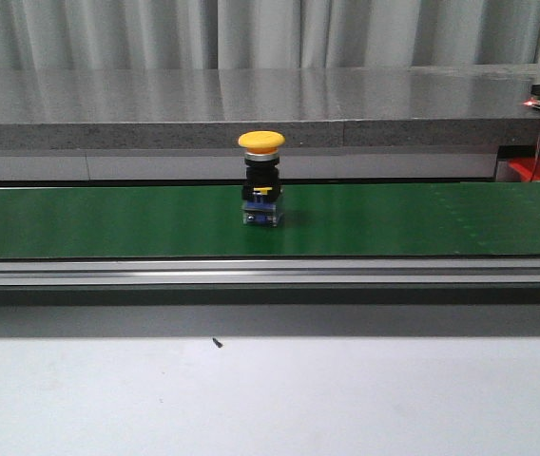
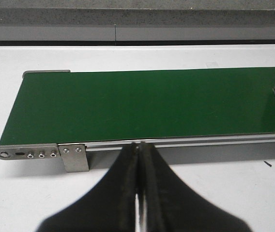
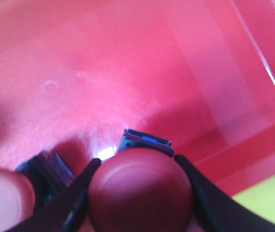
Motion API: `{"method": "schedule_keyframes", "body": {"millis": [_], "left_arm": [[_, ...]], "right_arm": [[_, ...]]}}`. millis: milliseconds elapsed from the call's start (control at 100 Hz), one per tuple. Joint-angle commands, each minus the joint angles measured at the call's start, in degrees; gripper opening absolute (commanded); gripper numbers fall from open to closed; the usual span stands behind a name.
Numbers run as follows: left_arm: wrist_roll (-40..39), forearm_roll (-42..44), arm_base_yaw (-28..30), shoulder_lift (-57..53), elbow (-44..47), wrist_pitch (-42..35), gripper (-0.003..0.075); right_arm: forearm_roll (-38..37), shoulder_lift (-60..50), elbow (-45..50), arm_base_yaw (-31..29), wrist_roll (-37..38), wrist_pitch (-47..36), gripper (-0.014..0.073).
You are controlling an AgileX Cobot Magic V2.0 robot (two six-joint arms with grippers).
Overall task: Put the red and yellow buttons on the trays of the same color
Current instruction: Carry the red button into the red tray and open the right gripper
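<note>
My right gripper (image 3: 137,193) has its fingers (image 3: 74,200) clamped on the cap of a red button (image 3: 140,191), holding it low over the floor of the red tray (image 3: 128,63). A second red button (image 3: 7,203) already lies in the tray just beside it, blurred at the edge of the right wrist view. To finish this step well, I would lower until the base is seated, then part the fingers just enough to let go without nudging its neighbour. The tray wall (image 3: 253,82) runs off to one side with bare floor before it, so I have room to shift away from the other button.

The yellow button (image 1: 261,179) stands upright on the green conveyor belt (image 1: 108,220), near the middle of the front view. My left gripper (image 2: 138,183) hangs near the belt's end, fingers pressed together on nothing; the belt between it and the yellow button is bare.
</note>
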Motion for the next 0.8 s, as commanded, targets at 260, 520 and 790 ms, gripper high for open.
{"method": "schedule_keyframes", "body": {"millis": [260, 520, 790], "left_arm": [[0.0, -1.11, -0.55, 0.33, -1.51, -3.76, -0.002], [0.0, -1.11, -0.55, 0.33, -1.51, -3.76, -0.002], [0.0, -1.11, -0.55, 0.33, -1.51, -3.76, -0.002]], "right_arm": [[-0.12, 5.51, -13.28, -0.45, -0.35, 5.93, 0.0183], [-0.13, 6.51, -13.79, -0.39, -0.39, 6.37, 0.0517], [-0.06, 3.8, -13.66, -0.39, -0.78, 6.64, 0.0568]]}}
